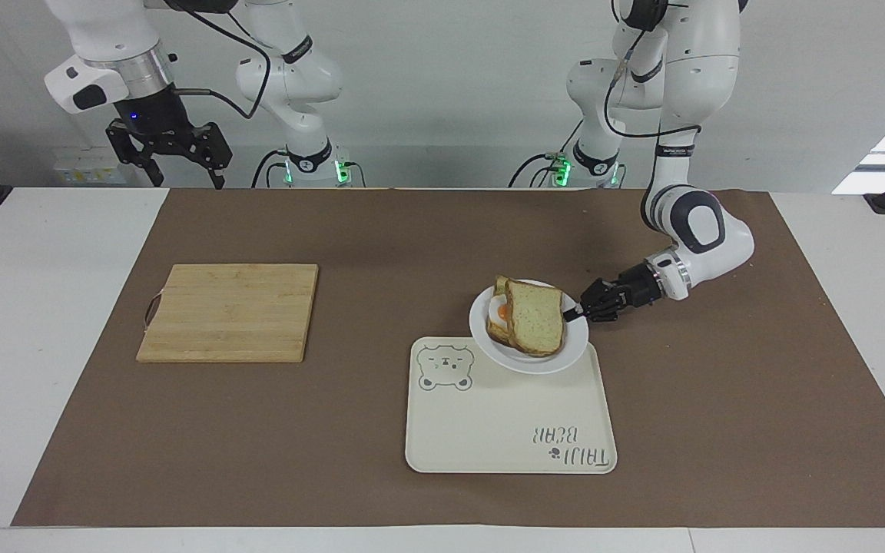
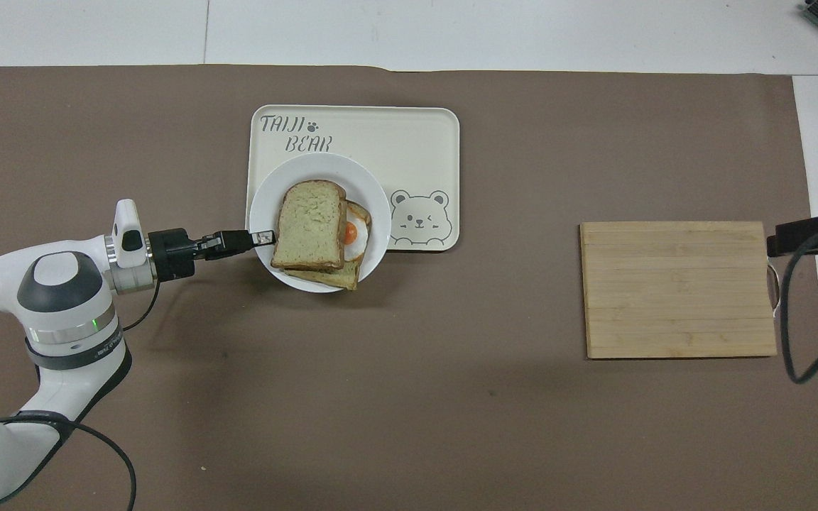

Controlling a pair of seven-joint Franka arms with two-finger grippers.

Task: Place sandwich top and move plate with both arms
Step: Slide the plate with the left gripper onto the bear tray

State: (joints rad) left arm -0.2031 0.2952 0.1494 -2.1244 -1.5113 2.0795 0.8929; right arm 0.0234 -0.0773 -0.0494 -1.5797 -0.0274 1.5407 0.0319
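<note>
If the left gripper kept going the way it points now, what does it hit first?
The left gripper is shut on the rim of the plate and points across it. Straight on, it would likely first meet the sandwich top on the plate; how high the fingertips sit against the bread is unclear.
</note>
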